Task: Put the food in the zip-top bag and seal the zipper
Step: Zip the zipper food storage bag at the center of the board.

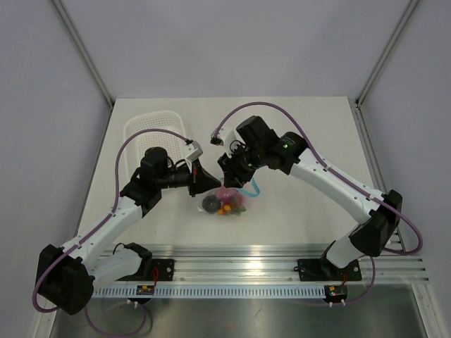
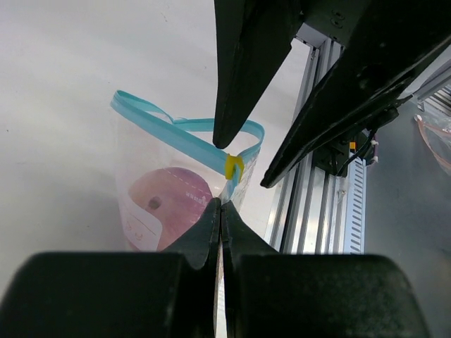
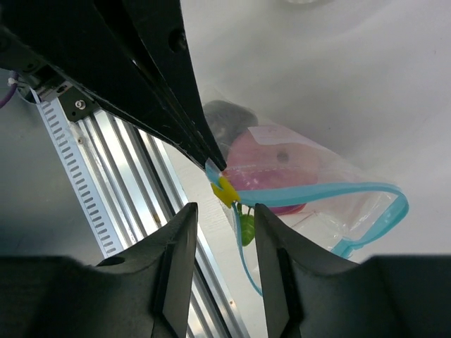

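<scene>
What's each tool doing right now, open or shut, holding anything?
Left tool: shut, pinching the mouth edge of the small clear plastic bag with light blue zipper strip.
Right tool: open, holding nothing, by the bag's yellow slider.

White table (image 1: 296, 141), matte, evenly lit, soft shadows only. Plain pale grey walls: back (image 1: 232, 42), left (image 1: 42, 141), right (image 1: 423, 105). Metal struts (image 1: 84, 49) run up both back corners. Aluminium rail (image 1: 239, 257) along the near table edge, with a white slotted strip (image 1: 239, 290) below it and a darker grey surface (image 1: 246, 317) under that. White perforated basket (image 1: 144, 130) at back left.
</scene>
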You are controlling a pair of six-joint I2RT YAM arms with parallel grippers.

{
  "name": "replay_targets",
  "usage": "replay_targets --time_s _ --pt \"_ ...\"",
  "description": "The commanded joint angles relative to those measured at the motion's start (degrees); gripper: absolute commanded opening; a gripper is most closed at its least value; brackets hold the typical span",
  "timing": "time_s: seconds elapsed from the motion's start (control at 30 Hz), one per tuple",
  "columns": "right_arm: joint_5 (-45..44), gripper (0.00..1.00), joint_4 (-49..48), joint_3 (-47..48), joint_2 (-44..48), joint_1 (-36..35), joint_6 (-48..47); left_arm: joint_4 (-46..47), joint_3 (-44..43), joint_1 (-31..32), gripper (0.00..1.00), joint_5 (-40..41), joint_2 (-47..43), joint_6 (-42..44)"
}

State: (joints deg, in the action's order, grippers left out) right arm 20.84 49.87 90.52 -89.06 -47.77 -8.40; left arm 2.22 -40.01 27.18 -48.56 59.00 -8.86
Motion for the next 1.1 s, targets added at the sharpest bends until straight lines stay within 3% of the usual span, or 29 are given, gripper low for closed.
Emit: replay_targets --time_s 0.0,0.13,0.23,0.47,0.73,1.07 --pt "2.80 0.45 0.06 3.70 0.28 0.31 -1.26 1.48 -2.35 0.24 0.00 -1.81 0.32 1.65" --pt "1.41 0.48 -1.96 3.09 2.92 0.40 -1.79 0.59 -2.53 0.15 0.00 -1.81 0.06 2.80" --pt "0.26 0.60 -6.79 -0.59 5.90 0.40 -4.51 0.60 -2.79 0.07 0.00 -2.59 0.06 3.67" --pt "-0.28 0.61 -22.34 -13.08 15.39 0.83 -9.52 -0.64 -4.11 -1.25 0.00 -7.85 0.76 8.16" --pt "6.05 0.58 -23.41 -15.98 14.96 1.54 -14.44 -5.47 -7.71 -3.97 0.00 -12.70 6.20 15.09" --pt "12.91 0.60 -20.60 -14.94 10.67 3.29 -16.21 -5.65 -8.77 -4.24 0.00 -13.23 8.14 14.84"
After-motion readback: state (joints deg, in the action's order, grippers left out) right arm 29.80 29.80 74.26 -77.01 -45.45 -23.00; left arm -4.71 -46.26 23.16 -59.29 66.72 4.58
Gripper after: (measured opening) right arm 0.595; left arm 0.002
